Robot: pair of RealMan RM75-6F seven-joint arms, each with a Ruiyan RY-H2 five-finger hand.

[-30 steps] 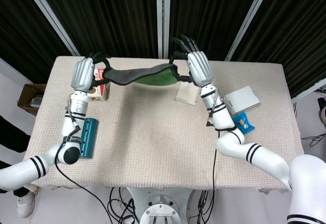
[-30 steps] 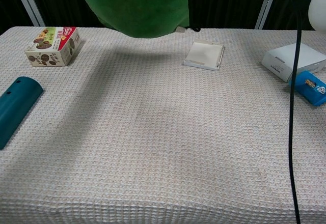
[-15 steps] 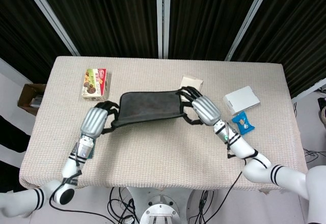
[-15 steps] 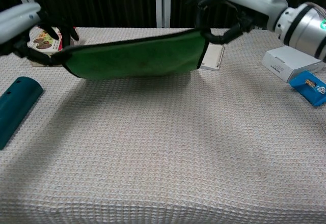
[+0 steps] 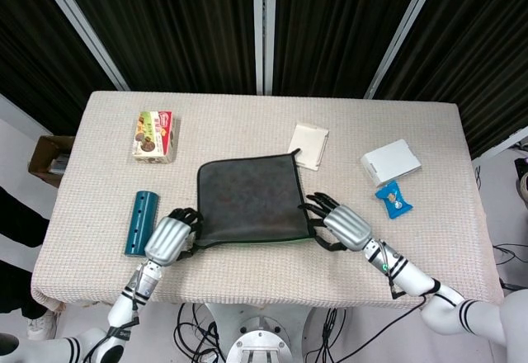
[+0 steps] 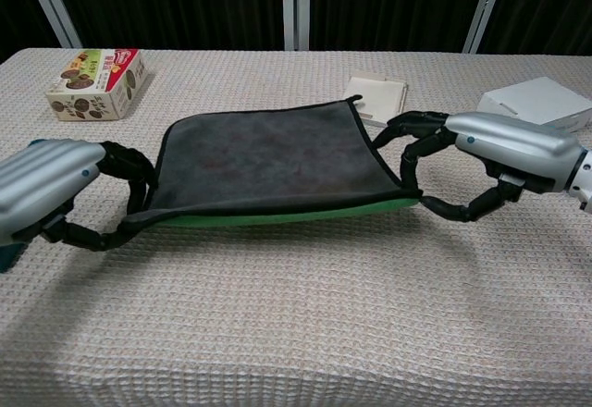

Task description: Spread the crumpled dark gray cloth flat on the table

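Gray cloth (image 5: 247,196) near corners pinched by both hands' fingers (image 6: 410,162), green underside showing in both views.

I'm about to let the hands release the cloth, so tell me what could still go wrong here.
1. In the chest view the near edge of the dark gray cloth is still lifted, green underside showing, pinched by the left hand and right hand. It may fold under when released.
2. Fingers could snag the hem and drag the cloth as they withdraw.
3. The cloth's far corner lies close to the white card; any further tug might nudge it.
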